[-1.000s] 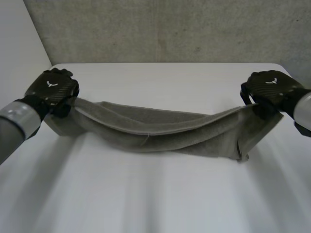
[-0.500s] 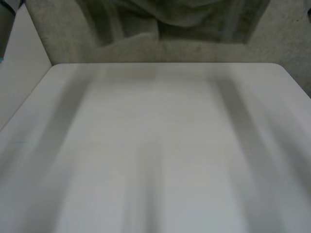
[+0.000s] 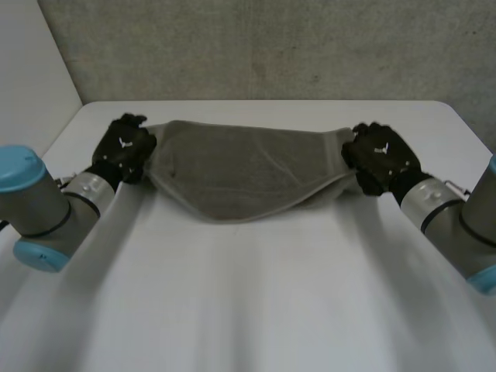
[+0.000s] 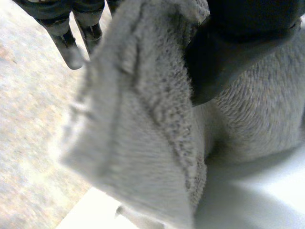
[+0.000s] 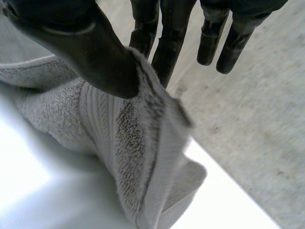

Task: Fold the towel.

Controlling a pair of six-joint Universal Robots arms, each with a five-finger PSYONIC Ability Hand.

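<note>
A grey-green towel (image 3: 244, 170) lies spread across the far half of the white table (image 3: 256, 294), its near edge sagging toward me in a curve. My left hand (image 3: 122, 147) is at the towel's left end, thumb (image 4: 228, 52) pressing the cloth (image 4: 143, 119) against its fingers (image 4: 71, 47). My right hand (image 3: 380, 155) grips the right end, where its thumb (image 5: 90, 52) pinches the folded towel corner (image 5: 138, 157) against the fingers (image 5: 162, 43).
A rough grey wall (image 3: 263, 46) rises right behind the table's far edge. Both forearms (image 3: 46, 209) reach in from the near corners, the right one (image 3: 457, 225) over the table's right side.
The towel was held low near the table's middle, then swung up high, and now lies laid out farther back. Both hands moved closer together and a little lower, still gripping.
</note>
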